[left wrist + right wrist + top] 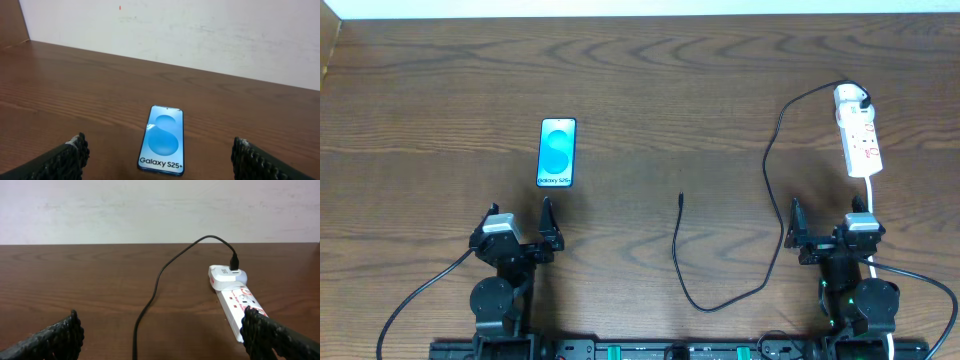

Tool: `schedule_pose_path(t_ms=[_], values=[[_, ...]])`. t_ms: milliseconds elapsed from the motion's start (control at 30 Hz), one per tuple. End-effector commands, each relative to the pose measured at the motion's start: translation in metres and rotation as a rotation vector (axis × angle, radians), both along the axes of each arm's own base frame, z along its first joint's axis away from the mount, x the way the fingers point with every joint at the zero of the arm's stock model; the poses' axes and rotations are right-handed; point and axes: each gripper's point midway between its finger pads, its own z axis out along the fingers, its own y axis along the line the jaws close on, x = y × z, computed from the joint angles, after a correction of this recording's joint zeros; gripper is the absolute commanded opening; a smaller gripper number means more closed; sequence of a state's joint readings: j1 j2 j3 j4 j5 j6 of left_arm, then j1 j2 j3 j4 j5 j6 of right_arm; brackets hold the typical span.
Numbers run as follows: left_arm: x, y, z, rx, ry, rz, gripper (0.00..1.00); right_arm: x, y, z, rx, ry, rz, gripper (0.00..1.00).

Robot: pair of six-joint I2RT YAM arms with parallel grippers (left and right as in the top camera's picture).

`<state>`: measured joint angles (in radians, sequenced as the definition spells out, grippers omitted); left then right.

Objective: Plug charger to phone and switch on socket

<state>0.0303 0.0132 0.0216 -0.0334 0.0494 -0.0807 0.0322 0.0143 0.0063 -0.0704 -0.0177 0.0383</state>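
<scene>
Charger (pixel 153 292) cable cut off low in right wrist view, socket (pixel 234 305) near end hidden behind finger (pixel 280 336), both jaws wide, empty

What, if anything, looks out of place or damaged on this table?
Nothing looks damaged or spilled. The charger lies in loose curves on the table; its small tip is free, well apart from the phone, while its other end is plugged in at the socket.

Near end of the socket (pixel 233 302) partly hidden behind a finger (pixel 272 337) of the right gripper (pixel 161 327), charger (pixel 152 292) cable cut off by the right wrist view's lower edge, its plug tip and the socket's switch positions too small to tell overhead.
</scene>
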Motion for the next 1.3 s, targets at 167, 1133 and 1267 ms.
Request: schedule_pose_path(t_ms=[167,1133,1267], values=[[0.000,0.002,-0.011,0.005,0.033,0.008,0.93,0.000,0.000,0.000,0.008,-0.002,-0.007,0.99],[-0.002,-0.006,0.174,0.054,0.108,-0.047,0.93,0.000,0.000,0.000,0.008,-0.002,-0.007,0.99],[0.001,-0.006,0.189,0.050,0.188,-0.049,0.92,0.000,0.000,0.000,0.008,-0.002,-0.007,0.99]])
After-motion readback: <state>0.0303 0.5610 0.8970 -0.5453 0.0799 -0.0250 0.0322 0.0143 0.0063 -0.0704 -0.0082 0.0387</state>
